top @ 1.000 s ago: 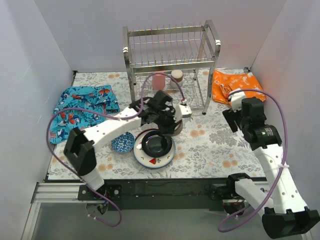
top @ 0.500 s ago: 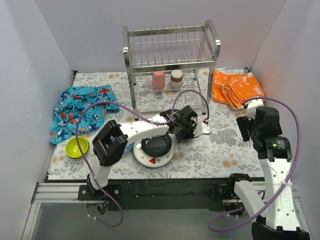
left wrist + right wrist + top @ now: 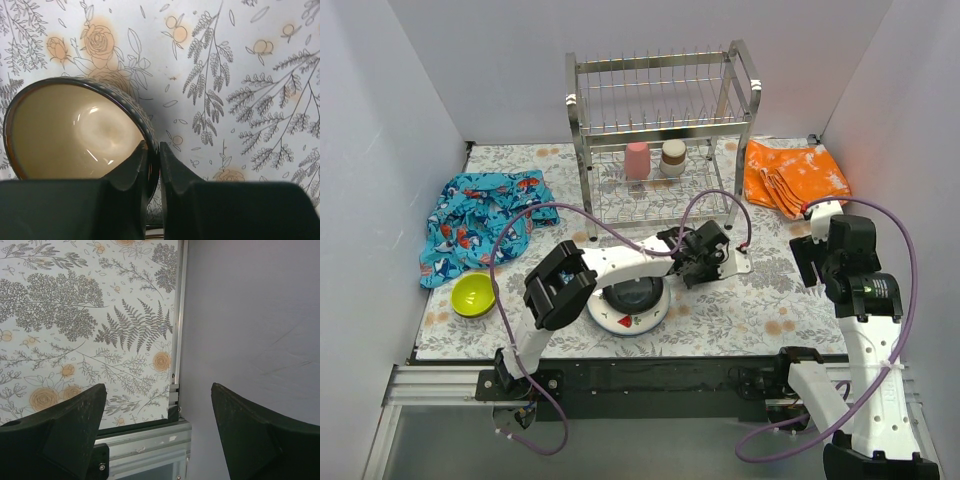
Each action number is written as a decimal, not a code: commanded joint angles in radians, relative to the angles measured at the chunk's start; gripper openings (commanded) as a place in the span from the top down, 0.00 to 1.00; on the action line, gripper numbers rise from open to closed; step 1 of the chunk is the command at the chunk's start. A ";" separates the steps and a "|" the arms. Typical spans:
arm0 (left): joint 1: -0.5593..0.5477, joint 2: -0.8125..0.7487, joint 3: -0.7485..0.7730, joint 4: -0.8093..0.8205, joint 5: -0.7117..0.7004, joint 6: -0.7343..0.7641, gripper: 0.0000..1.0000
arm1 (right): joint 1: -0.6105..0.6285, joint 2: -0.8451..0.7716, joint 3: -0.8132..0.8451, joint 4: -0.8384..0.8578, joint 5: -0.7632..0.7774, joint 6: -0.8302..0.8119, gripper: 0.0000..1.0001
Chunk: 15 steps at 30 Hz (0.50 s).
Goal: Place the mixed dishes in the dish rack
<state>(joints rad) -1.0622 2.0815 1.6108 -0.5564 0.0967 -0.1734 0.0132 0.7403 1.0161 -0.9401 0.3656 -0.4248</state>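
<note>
1. Reference (overhead view): the dial is centred on the floral table cover [image 3: 770, 300], with 12 o'clock toward the far wall.
2. 6 o'clock, nearest the arm bases: the white dark-rimmed plate [image 3: 620, 322] lies flat, and the black plate [image 3: 632, 292] is stacked on it.
3. 8 o'clock: the lime bowl [image 3: 474, 294] sits upright near the left edge of the cover, well apart from the stacked plates.
4. Just past the plates, toward 4 o'clock of centre: the left gripper [image 3: 152, 146] is pinched narrow on the rim of the tan bowl [image 3: 75, 130], one finger inside and one outside. The bowl is cream inside and dark outside. Whether it rests on the cover or hangs clear cannot be told.
5. 3 o'clock: the right gripper [image 3: 158, 390] stands wide apart with nothing between its fingers. It is above the cover's right edge, beside the side wall.
6. 10 o'clock: the blue patterned cloth [image 3: 480, 215] lies crumpled.
7. 2 o'clock: the orange cloth [image 3: 795, 175] lies just beside the rack.
8. 12 o'clock: the dish rack [image 3: 660, 95] stands upright. Its lower tier holds the pink cup [image 3: 636, 160] and a second cup [image 3: 672, 157], side by side.
</note>
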 commanded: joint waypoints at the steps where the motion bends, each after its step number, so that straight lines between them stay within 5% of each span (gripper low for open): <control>1: 0.005 0.000 0.086 -0.028 -0.017 -0.085 1.00 | -0.002 0.008 -0.005 0.043 -0.024 -0.023 0.07; 8: 0.108 -0.133 0.042 0.160 0.135 -0.487 1.00 | -0.002 0.028 -0.011 0.058 -0.030 -0.020 0.07; 15: 0.215 -0.276 -0.227 0.686 0.417 -0.766 1.00 | -0.002 0.064 0.022 0.057 -0.019 -0.025 0.08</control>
<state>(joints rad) -0.8776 1.9606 1.4593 -0.2665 0.3298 -0.7094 0.0132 0.7929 1.0115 -0.9165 0.3428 -0.4454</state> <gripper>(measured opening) 0.092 0.926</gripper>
